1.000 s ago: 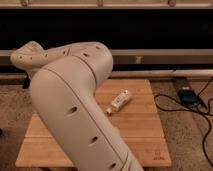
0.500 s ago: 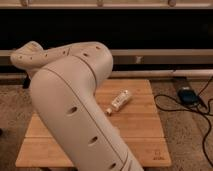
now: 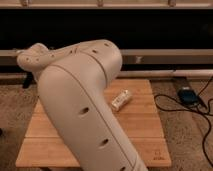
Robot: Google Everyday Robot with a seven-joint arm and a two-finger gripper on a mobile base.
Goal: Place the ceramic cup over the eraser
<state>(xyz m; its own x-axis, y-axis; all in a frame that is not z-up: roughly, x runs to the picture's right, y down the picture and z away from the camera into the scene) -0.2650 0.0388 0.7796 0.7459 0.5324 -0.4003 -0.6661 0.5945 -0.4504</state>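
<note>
My large cream-coloured arm [image 3: 80, 105] fills the left and middle of the camera view and hides much of the wooden table [image 3: 145, 130]. The gripper is not in view; it is behind or beyond the arm at the left. The ceramic cup and the eraser are hidden or out of view. A white tube with a cap [image 3: 120, 100] lies on the table just right of the arm.
A black cable [image 3: 172, 107] runs over the speckled floor to a dark box [image 3: 187, 95] right of the table. A dark wall with pale horizontal rails [image 3: 165, 56] stands behind the table.
</note>
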